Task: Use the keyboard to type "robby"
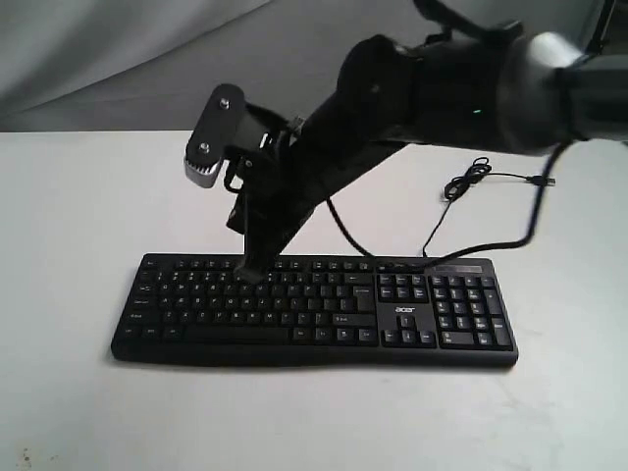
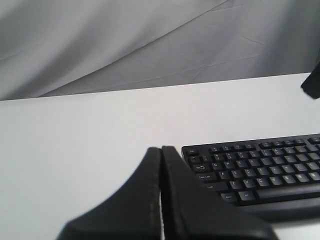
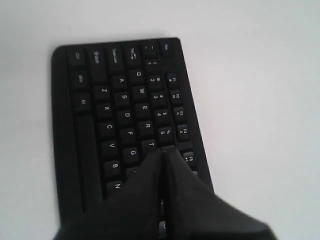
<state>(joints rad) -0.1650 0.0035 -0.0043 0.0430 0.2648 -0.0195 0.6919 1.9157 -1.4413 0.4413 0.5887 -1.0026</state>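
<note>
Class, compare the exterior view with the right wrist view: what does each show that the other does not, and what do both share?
Only the exterior view shows the whole keyboard, with its number pad, acer logo and cable, plus the arm reaching across it. Only the right wrist view lets you read letters, with the T key beside the tips of the closed fingers. Both show the keyboard on the white table and the right gripper raised above it.

exterior: front, high | left wrist: low | right wrist: overhead | shared: keyboard [image 1: 314,309]
</note>
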